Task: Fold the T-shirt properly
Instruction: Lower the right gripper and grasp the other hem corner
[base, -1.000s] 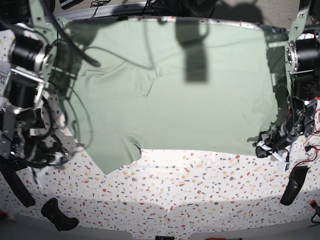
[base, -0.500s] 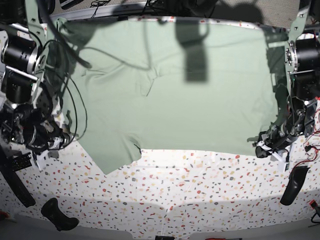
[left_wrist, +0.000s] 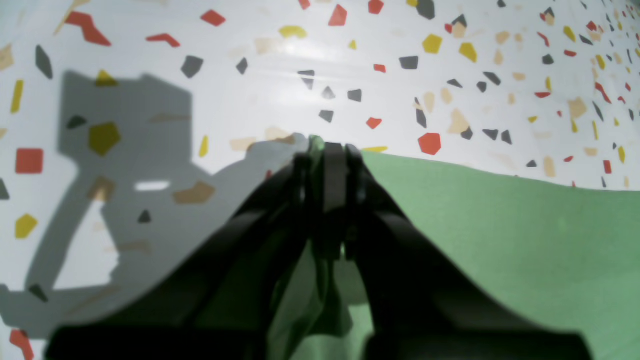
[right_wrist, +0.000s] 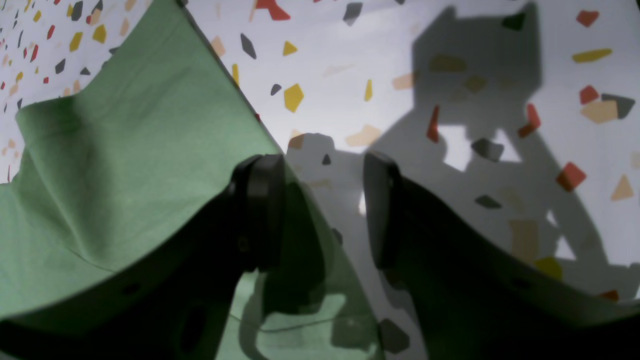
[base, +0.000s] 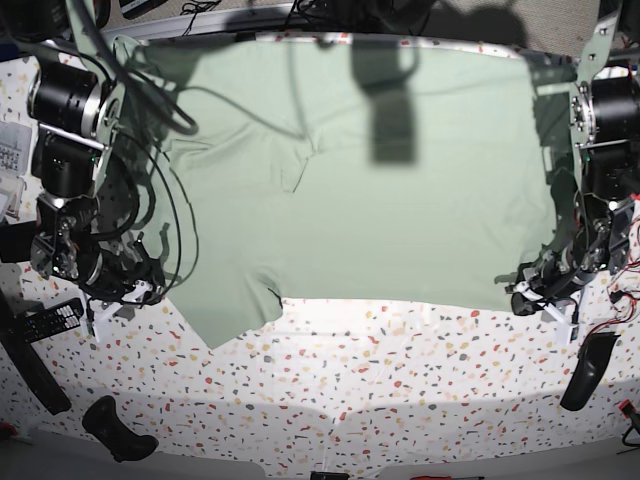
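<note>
The T-shirt (base: 380, 190) is pale sage green and lies spread flat over the far half of the speckled table (base: 400, 370). At its near right corner my left gripper (base: 522, 290) is shut on the cloth. In the left wrist view a fold of green fabric (left_wrist: 316, 150) is pinched between the closed fingertips. At the shirt's left edge, low beside the sleeve, my right gripper (base: 148, 285) stands open. In the right wrist view its gap (right_wrist: 320, 200) straddles the cloth's edge (right_wrist: 150, 150), with one finger (right_wrist: 260, 200) over the fabric and the other finger (right_wrist: 381, 200) over bare table.
A black handle-like object (base: 120, 430) lies at the front left and another (base: 590, 370) at the front right. A dark remote (base: 50, 322) sits by the right arm. Cables hang around the left-side arm (base: 150, 200). The near half of the table is bare.
The right arm has swung in from the table's left side toward the shirt's left edge and lowered its open gripper there. The left gripper has kept its hold on the corner.
</note>
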